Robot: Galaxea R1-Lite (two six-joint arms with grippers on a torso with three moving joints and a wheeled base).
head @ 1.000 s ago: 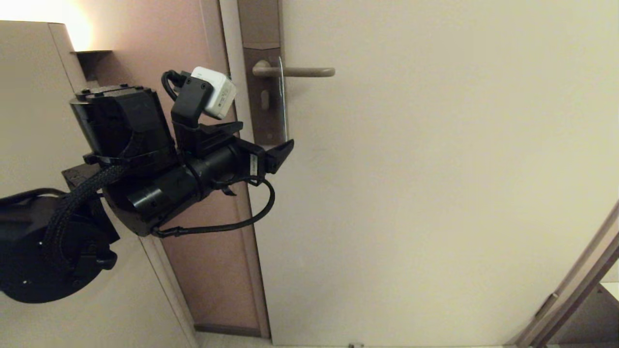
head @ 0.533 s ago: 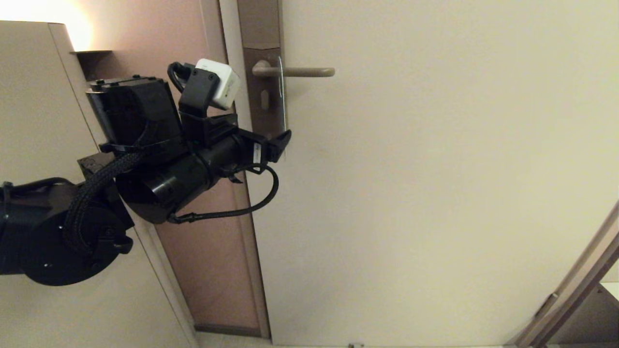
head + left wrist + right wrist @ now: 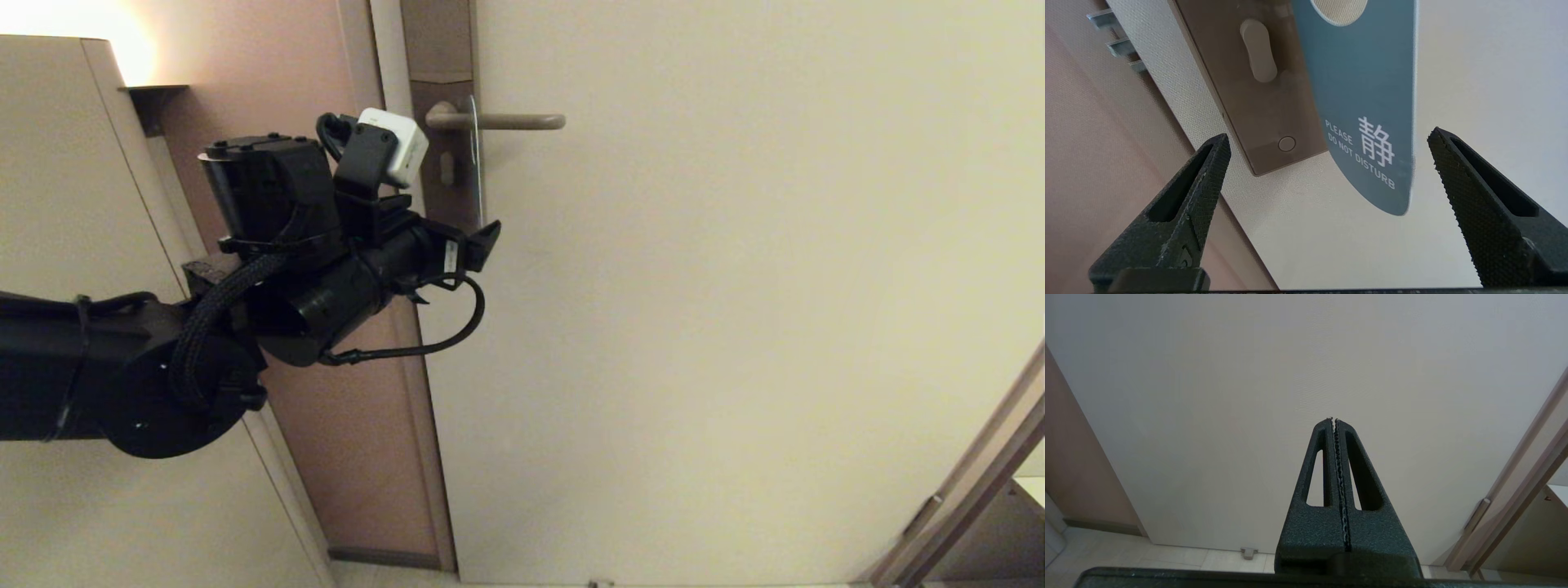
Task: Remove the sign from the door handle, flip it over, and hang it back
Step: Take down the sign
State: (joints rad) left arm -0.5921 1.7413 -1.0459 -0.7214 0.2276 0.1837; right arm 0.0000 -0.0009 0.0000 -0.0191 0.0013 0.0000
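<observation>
Blue-grey sign (image 3: 1367, 122) on door handle (image 3: 496, 122) | left gripper (image 3: 1327, 163) raised, jaws spread beneath | right gripper (image 3: 1334, 420) closed

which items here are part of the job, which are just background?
Job:
- sign, hanging on handle
- handle
- left gripper, open, below sign

Background:
- door
- backplate
- wall lamp
- right gripper, shut, parked

A cream door (image 3: 735, 327) fills the view; pinkish wall (image 3: 277, 65) beside it, warm lamp glow (image 3: 98, 24), pale tiled floor (image 3: 1167, 555).
</observation>
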